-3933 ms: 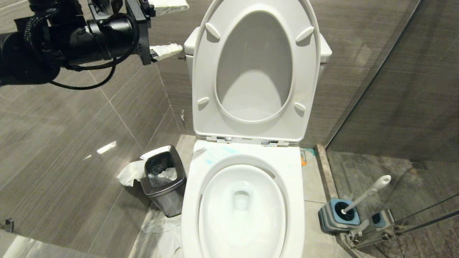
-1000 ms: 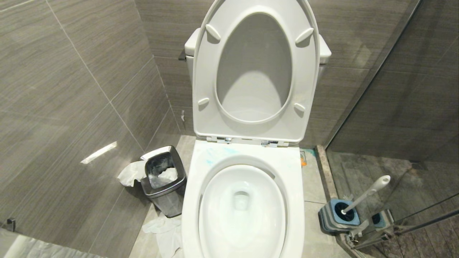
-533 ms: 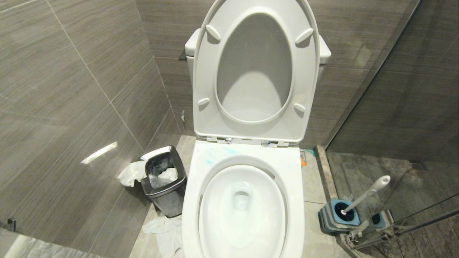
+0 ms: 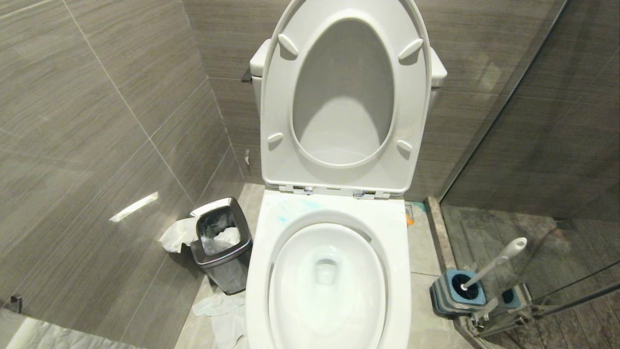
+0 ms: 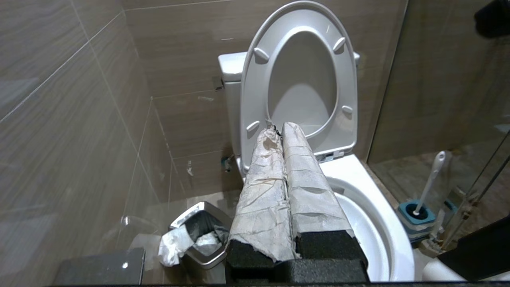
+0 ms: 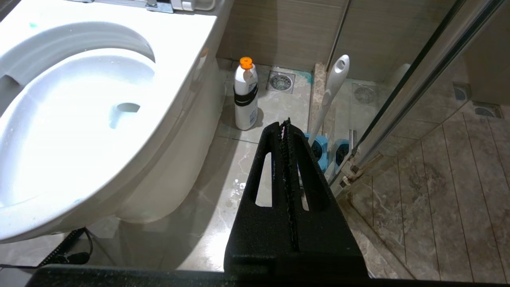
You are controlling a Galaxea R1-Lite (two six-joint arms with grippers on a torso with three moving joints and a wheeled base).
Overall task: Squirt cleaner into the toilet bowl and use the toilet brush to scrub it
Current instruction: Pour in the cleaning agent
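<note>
Gone from overhead, left gripper point(image 5: 277, 128) hangs closed and empty; right gripper point(image 6: 287, 121) closed too, cleaner point(image 6: 245, 95) unsquirted just beyond its tips, brush point(image 6: 330, 93) alongside, bowl point(image 6: 71, 131) further off—next: open, take cleaner.
</note>
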